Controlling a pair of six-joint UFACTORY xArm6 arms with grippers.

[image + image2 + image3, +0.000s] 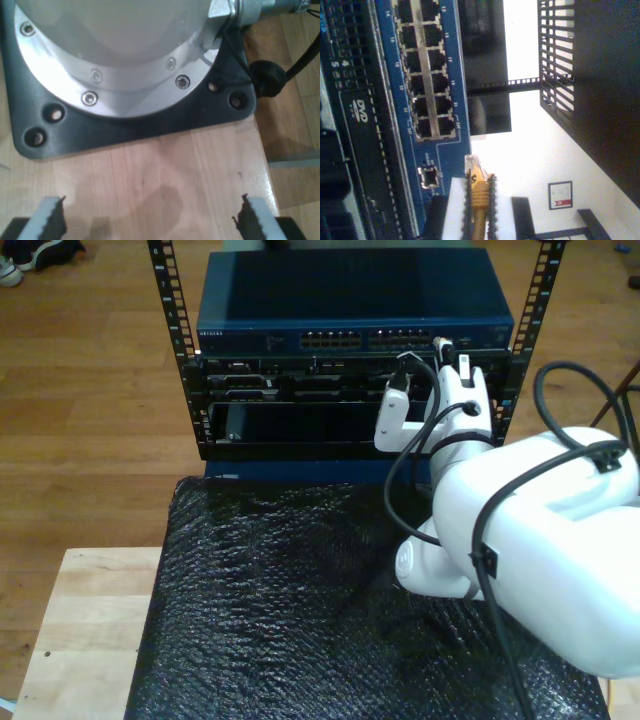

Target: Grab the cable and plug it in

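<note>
My second gripper (480, 184) is shut on the yellow-orange cable (479, 196) just behind its clear plug (471, 164). The plug points at the blue switch (447, 131) and stands a short way off it, near a single port (429, 177) below the rows of ports (427, 65). In the exterior view that gripper (447, 358) is raised at the right end of the switch's (355, 302) front. My first gripper (152, 222) is open over a wooden tabletop (165, 175), nothing between its fingers (50, 220).
The switch sits in a black rack (170, 330) above dark devices (290, 390). A black textured mat (280, 600) covers the table in front. A round silver robot base on a black plate (135, 120) and a black cable (270, 77) lie ahead of my first gripper.
</note>
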